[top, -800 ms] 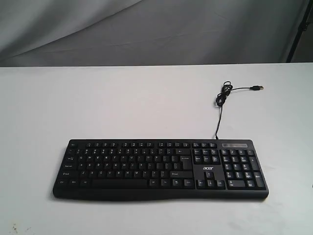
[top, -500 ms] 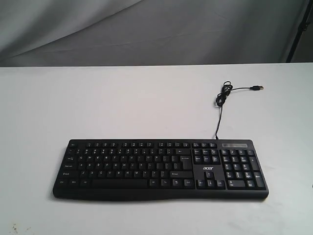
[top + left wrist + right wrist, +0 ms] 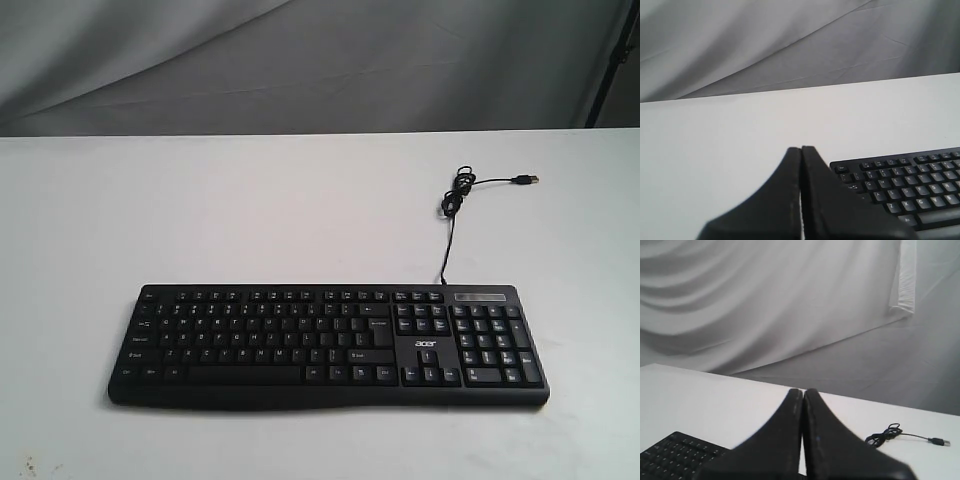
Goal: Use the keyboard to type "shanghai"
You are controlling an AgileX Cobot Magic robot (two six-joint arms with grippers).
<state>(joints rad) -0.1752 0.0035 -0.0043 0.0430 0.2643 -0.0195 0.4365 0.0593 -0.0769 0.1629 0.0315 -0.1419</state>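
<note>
The long black keyboard (image 3: 328,345) with white legends and a small "acer" logo lies flat near the front of the white table. Its thin black cable (image 3: 455,200) runs back to a coiled bundle and a USB plug. Neither arm shows in the exterior view. In the left wrist view my left gripper (image 3: 801,149) is shut with nothing in it, raised off the table, with the keyboard's (image 3: 905,185) left end beside it. In the right wrist view my right gripper (image 3: 803,390) is shut and empty, between a corner of the keyboard (image 3: 675,455) and the coiled cable (image 3: 885,435).
The white table (image 3: 250,210) spreads wide around the keyboard. Grey draped cloth (image 3: 300,60) hangs behind its far edge. A dark stand leg (image 3: 612,60) leans at the back right corner.
</note>
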